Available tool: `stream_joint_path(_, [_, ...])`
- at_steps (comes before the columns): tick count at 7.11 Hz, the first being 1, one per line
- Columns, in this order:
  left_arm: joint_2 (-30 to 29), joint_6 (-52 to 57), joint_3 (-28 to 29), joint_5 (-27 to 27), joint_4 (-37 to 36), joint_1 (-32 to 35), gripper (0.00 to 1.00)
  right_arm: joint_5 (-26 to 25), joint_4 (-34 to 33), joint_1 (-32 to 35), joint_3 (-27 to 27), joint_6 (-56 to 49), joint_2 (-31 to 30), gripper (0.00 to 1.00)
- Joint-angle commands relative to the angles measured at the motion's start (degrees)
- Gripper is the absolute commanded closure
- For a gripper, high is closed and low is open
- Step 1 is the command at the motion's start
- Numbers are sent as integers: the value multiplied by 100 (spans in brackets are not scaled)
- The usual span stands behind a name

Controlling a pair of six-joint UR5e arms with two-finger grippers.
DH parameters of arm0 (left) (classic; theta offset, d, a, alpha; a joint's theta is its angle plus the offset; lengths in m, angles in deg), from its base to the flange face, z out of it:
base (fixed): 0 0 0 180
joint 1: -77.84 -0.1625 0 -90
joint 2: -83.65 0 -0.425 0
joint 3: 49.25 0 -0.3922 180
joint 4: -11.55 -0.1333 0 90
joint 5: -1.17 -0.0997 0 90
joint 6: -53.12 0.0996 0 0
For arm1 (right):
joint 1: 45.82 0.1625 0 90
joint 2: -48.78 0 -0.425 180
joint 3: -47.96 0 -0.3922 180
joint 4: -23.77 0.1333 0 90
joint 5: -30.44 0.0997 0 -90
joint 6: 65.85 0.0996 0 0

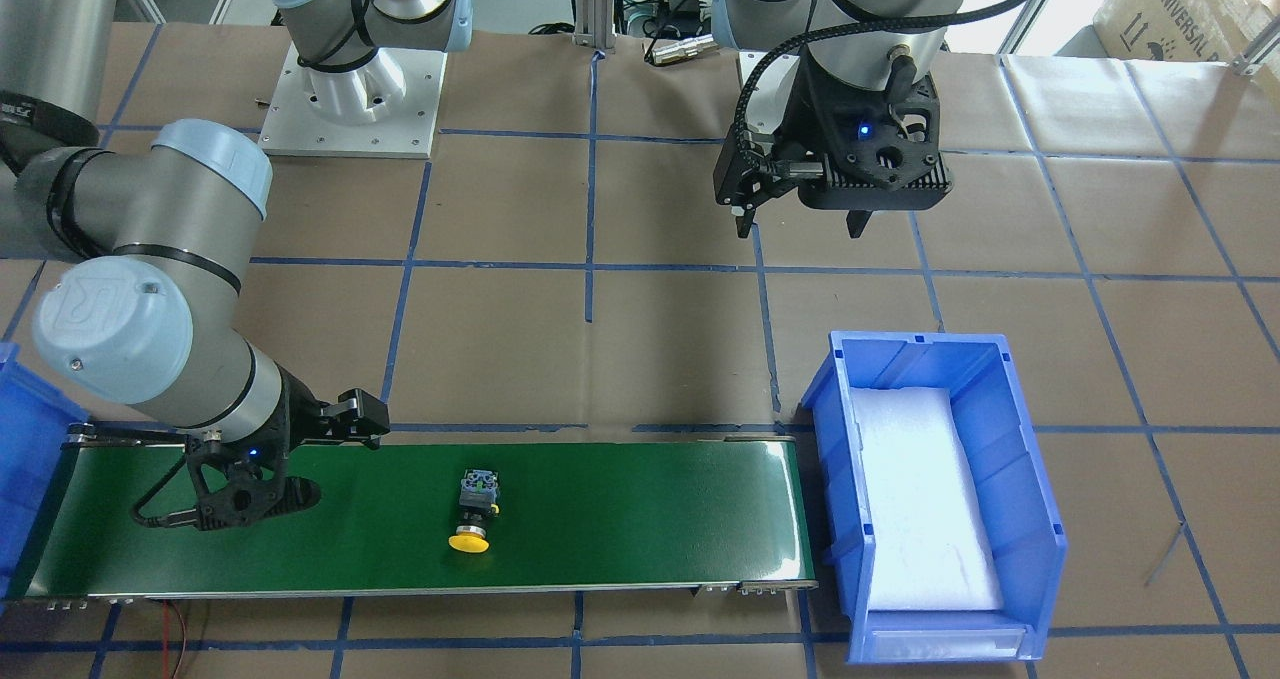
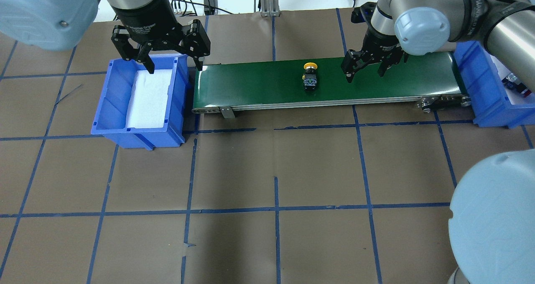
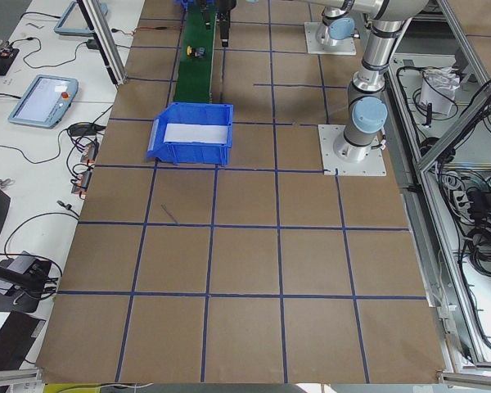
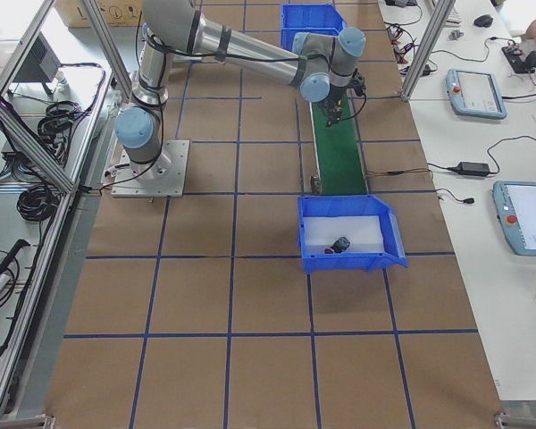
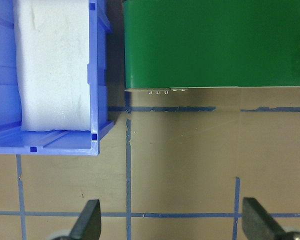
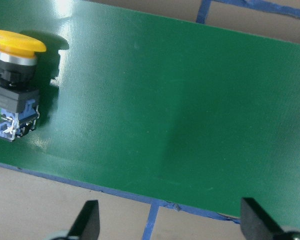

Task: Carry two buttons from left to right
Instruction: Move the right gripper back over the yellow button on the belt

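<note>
Button [image 2: 310, 77] crosswise on belt [image 2: 250, 83], yellow cap away from robot.

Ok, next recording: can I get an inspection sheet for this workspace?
Surface: brown papered table with blue tape grid; green conveyor belt across it.
Job's things: yellow button on its side mid-belt; red button in right bin; left bin holds only foam.
Clutter: thin stray strand beside left bin.
Grippers: left gripper open, raised near left bin; right gripper open over belt.
Cables: black wrist cable.
Surroundings: teach pendants on side benches.

Bright, even light; slight glare.
</note>
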Motion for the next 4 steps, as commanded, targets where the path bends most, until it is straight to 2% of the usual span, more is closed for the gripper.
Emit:
stream_joint_path(1, [-17, 0, 14, 5, -9, 4, 0, 0, -47, -35, 18, -15, 36, 1])
stream_joint_path(4, [-18, 0, 14, -4, 0, -5, 0, 9, -47, -36, 88, -16, 36, 1])
